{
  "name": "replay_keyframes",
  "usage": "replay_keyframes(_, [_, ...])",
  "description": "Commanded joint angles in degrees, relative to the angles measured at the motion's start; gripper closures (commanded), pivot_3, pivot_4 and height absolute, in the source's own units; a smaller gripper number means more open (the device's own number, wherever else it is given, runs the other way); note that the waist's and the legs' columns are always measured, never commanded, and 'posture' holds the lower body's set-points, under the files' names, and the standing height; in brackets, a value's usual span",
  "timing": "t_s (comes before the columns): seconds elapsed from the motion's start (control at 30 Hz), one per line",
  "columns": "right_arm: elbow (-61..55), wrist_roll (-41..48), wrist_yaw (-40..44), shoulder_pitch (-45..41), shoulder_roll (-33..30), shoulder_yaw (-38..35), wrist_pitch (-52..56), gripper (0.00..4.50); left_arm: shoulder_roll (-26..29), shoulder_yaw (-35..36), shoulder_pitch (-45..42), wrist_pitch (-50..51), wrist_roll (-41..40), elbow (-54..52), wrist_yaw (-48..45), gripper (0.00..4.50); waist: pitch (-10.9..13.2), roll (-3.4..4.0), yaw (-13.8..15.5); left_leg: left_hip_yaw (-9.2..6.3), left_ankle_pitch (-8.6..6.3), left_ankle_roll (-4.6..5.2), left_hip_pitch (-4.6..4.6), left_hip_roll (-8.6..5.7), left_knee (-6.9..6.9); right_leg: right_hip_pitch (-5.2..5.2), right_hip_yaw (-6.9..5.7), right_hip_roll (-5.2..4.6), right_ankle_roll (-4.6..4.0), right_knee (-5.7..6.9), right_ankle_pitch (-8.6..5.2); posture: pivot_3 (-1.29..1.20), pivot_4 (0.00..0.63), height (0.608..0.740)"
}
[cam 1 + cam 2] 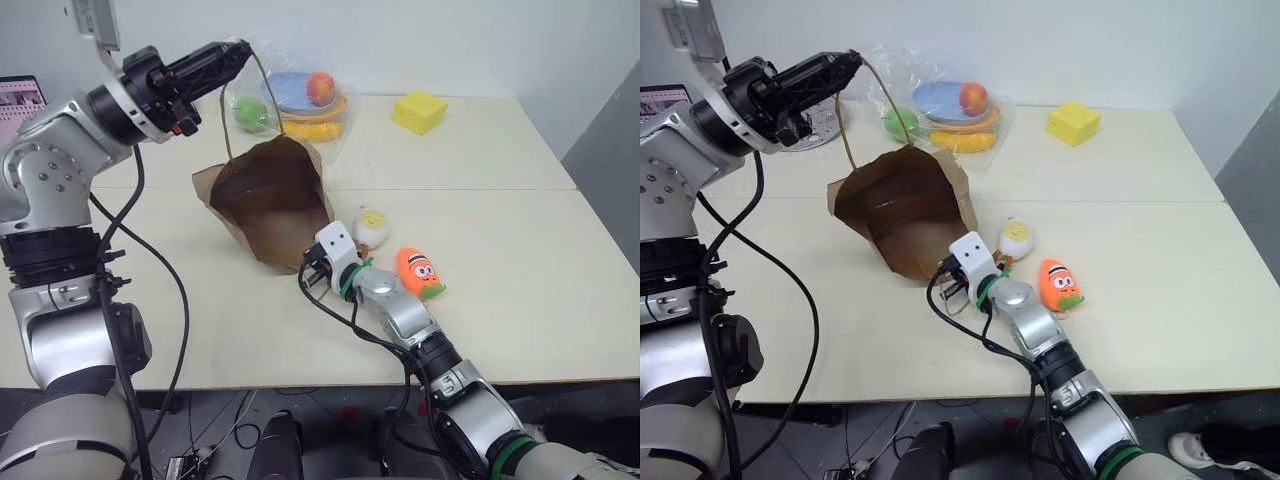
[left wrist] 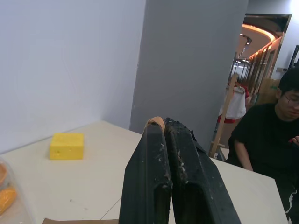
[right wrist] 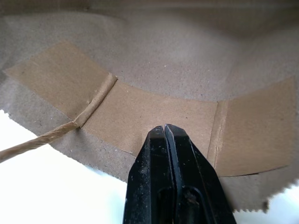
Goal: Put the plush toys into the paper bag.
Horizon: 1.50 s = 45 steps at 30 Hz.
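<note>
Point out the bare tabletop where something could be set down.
Free: the right half of the cream table, between the yellow wedge block and the orange carrot plush. Crowded: around the brown paper bag, white chick plush and clear fruit bag.

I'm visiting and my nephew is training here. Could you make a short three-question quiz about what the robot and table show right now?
1. True or false: both plush toys already lie inside the paper bag.
2. What does the left gripper pinch?
A. bag handle
B. yellow block
C. carrot toy
3. The right gripper is shut on the bag's ____.

Key: 1 false, both lie on the table. 2 A, the handle. 3 rim.
</note>
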Motion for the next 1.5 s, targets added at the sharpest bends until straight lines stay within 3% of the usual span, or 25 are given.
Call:
replay_keyframes(0.03, [-2.1, 0.0, 0.4, 0.4, -0.4, -1.3, 0.2, 4.48, 0.8, -0.3, 3.2, -1.1, 0.1, -3.9, -0.8, 4.5, 0.0, 0.0, -0.1, 0.0, 0.0, 0.0, 0.0, 0.0, 0.0, 0.01, 0.0, 0.0, 0.0, 0.0, 0.0, 0.0, 0.15, 0.74])
replay_keyframes(0.23, [-13.8, 6.1, 7.7, 1.0, -0.2, -2.5, -2.9, 4.48, 0.8, -4.6, 9.3, -4.0, 3.4, -6.5, -2.5, 4.5, 0.0, 0.0, -0.2, 0.01, 0.0, 0.0, 0.01, 0.0, -0.01, 0.0, 0.01, 0.0, 0.0, 0.01, 0.0, 0.0, 0.15, 0.74])
replay_keyframes(0.53, [-34.8, 14.6, 12.1, 2.6, -4.6, -4.4, 9.5, 4.48, 0.3, -5.8, 9.2, -4.9, 4.2, -5.7, -3.3, 4.5, 0.0, 0.0, -0.2, -0.01, -0.01, -0.01, 0.01, 0.0, -0.02, 0.0, -0.01, 0.0, 0.0, 0.0, 0.0, 0.0, 0.15, 0.74])
replay_keyframes(0.67, [-45.0, 19.9, 11.0, 3.9, -11.1, -12.4, 16.1, 3.59, 0.8, -5.9, 8.7, -4.5, 3.9, -5.1, -3.9, 4.5, 0.0, -0.01, 0.6, -0.01, -0.01, -0.01, -0.02, 0.0, -0.02, 0.0, -0.01, -0.01, 0.0, -0.03, 0.0, 0.0, 0.15, 0.74])
replay_keyframes(0.83, [-44.5, 20.1, 4.7, 5.0, -14.1, -19.5, 19.2, 1.76, 1.2, -6.4, 8.8, -4.2, 3.9, -5.2, -4.5, 4.5, 0.0, -0.01, 0.8, 0.01, -0.01, 0.0, -0.01, 0.0, -0.01, 0.0, -0.01, 0.0, -0.01, -0.04, 0.0, 0.0, 0.15, 0.74])
replay_keyframes(1.0, [-33.3, 10.4, 2.4, 6.0, -18.1, -11.8, 17.6, 0.01, 1.1, -6.7, 8.1, -4.1, 3.9, -5.0, -4.9, 4.5, 0.0, -0.01, 0.5, 0.07, -0.01, 0.0, 0.01, 0.0, -0.01, -0.02, 0.04, 0.0, -0.01, -0.04, 0.0, 0.0, 0.15, 0.74])
replay_keyframes(1.27, [-22.3, 4.5, 1.6, 2.6, -17.1, -6.4, 16.2, 0.01, 1.7, -7.0, 7.8, -3.4, 4.2, -5.3, -5.2, 4.5, 0.0, 0.0, 0.5, 0.07, -0.01, 0.0, -0.02, 0.0, -0.02, -0.05, 0.05, 0.0, -0.01, -0.04, 0.0, 0.0, 0.15, 0.74])
replay_keyframes(1.47, [-19.1, 2.8, 0.1, 1.9, -15.4, -6.9, 13.4, 0.01, 1.4, -6.8, 8.3, -2.4, 3.8, -6.7, -4.5, 4.5, 0.0, 0.0, 0.6, 0.06, -0.01, 0.0, -0.02, 0.0, -0.02, -0.04, 0.03, 0.0, 0.0, -0.04, 0.0, 0.0, 0.15, 0.74])
replay_keyframes(1.5, [-19.1, 2.8, 0.2, 2.0, -15.2, -7.0, 13.2, 0.36, 1.5, -6.7, 8.4, -2.3, 3.8, -6.8, -4.4, 4.5, 0.0, 0.0, 0.6, 0.06, -0.01, 0.0, -0.02, 0.0, -0.02, -0.04, 0.04, 0.0, 0.0, -0.04, 0.0, 0.0, 0.15, 0.74])
